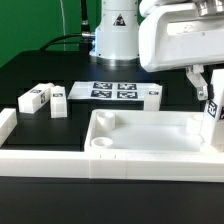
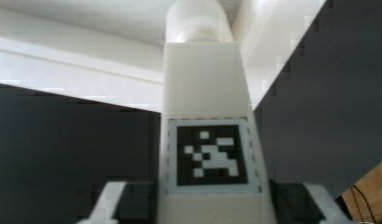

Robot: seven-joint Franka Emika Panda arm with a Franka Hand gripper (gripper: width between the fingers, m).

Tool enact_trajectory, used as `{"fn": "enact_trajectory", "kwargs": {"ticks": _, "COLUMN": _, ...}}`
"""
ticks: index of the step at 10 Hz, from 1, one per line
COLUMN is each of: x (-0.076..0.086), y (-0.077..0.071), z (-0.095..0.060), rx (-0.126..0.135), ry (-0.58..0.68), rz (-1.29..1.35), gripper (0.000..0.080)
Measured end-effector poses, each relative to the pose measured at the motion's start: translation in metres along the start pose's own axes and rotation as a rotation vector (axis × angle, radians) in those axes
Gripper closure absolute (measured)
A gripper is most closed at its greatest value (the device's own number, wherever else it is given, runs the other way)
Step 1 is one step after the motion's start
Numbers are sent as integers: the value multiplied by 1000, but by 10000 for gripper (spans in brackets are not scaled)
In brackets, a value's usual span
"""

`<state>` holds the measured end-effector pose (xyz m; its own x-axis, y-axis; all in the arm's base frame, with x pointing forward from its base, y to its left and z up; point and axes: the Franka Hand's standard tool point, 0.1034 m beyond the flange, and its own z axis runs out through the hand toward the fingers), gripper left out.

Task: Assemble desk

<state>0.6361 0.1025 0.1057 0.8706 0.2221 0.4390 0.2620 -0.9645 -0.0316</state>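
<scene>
The hand (image 2: 209, 192) is clamped on one leg (image 2: 206, 100). In the wrist view its two fingers (image 2: 131, 205) press either side of the leg just below the black-and-white tag, and the leg's narrower rounded end points away from the camera. In the exterior view the hand and leg sit at about three o'clock, over the far end of the desk top (image 1: 150, 118). The leg stands upright there, its lower end at the tray's corner.

The desk top lies on the tabletop (image 1: 30, 60) at about five o'clock in the exterior view, rim up, with one round corner socket (image 1: 100, 144) plain to see at its seven o'clock corner. No leg appears to be fitted yet. Two spare legs (image 1: 35, 97) (image 1: 58, 103) lie together at nine o'clock, and what looks like another (image 1: 152, 96) rests just beside the marker board (image 1: 112, 91), toward its three o'clock edge.

The step in hand looks like setting this first leg in a corner socket at the three o'clock end of the top. The socket there is hidden behind the hand. The next move would call for opening the fingers and backing away, leaving the leg standing in that socket.
</scene>
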Motion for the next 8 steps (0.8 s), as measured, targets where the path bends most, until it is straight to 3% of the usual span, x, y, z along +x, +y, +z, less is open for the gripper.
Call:
{"fn": "enact_trajectory", "kwargs": {"ticks": 1, "x": 0, "y": 0, "z": 0, "rx": 0, "ry": -1, "rz": 0, "gripper": 511}}
{"fn": "enact_trajectory", "kwargs": {"ticks": 3, "x": 0, "y": 0, "z": 0, "rx": 0, "ry": -1, "rz": 0, "gripper": 204}}
{"fn": "enact_trajectory", "kwargs": {"ticks": 8, "x": 11, "y": 6, "z": -16, "rx": 1, "ry": -11, "rz": 4, "gripper": 150}}
